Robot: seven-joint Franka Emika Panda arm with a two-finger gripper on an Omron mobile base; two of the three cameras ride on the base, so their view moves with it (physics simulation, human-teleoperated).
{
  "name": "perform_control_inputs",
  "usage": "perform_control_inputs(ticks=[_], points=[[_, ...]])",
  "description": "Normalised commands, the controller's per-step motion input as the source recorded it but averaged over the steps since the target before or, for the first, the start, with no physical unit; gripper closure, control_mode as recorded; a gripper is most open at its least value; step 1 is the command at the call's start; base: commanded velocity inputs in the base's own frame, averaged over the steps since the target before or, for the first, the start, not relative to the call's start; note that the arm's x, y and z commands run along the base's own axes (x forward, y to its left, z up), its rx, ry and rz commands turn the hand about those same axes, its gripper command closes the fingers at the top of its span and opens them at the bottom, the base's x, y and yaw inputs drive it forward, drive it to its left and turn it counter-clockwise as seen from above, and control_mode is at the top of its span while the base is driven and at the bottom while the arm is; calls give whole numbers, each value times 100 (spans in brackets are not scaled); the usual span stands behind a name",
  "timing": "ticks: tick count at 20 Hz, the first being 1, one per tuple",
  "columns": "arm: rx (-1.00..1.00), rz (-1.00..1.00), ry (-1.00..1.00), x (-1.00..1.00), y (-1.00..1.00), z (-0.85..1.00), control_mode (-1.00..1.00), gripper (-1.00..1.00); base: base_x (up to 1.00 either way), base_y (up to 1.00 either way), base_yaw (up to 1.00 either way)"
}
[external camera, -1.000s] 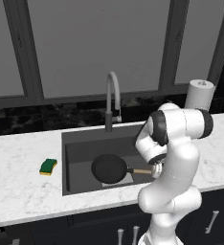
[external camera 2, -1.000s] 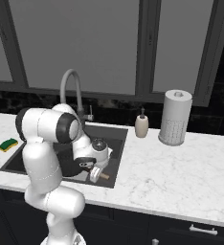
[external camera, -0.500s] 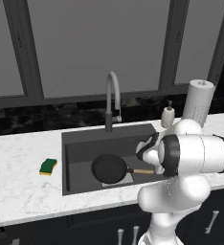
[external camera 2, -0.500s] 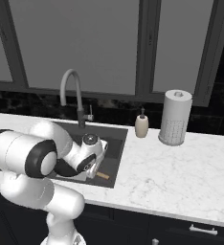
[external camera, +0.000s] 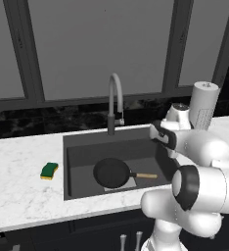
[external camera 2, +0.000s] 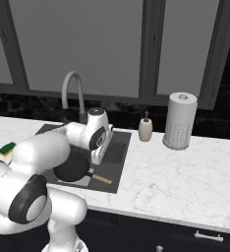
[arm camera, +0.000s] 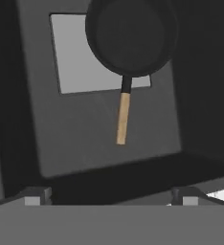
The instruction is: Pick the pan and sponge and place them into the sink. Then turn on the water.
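The black pan (external camera: 111,172) lies flat on the floor of the dark sink (external camera: 87,152), its wooden handle (external camera: 146,175) pointing right. In the hand view the pan (arm camera: 130,36) partly covers the lighter square patch (arm camera: 71,52). My gripper (arm camera: 111,197) is open with nothing between its fingers. It hangs over the sink's right part, above the handle (arm camera: 123,118), and my hand (external camera: 164,137) is well above the rim. The green and yellow sponge (external camera: 49,170) rests on the counter left of the sink. No stream falls from the faucet (external camera: 114,98).
A paper towel roll (external camera 2: 180,120) and a small soap dispenser (external camera 2: 145,129) stand on the marble counter (external camera 2: 186,177) to the right of the sink. Dark windows and a black backsplash run behind the faucet (external camera 2: 72,88).
My hand has risen from the pan's handle and drawn back toward the sink's right side. The upper arm has swung round. The pan and sponge lie where they were.
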Motion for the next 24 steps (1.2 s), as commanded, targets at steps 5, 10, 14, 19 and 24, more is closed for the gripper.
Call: perform_control_inputs(ticks=[5,10,14,19,24], points=[[-1,12,1,-42,-9,89,-100,-100,0,0,0],[-8,25,-15,-82,0,29,-100,-100,0,0,0],[-11,28,-30,-90,0,18,-100,-100,0,0,0],[-16,24,-19,-73,6,40,-100,-100,0,0,0],[-24,22,-1,-57,33,47,-100,-100,0,0,0]])
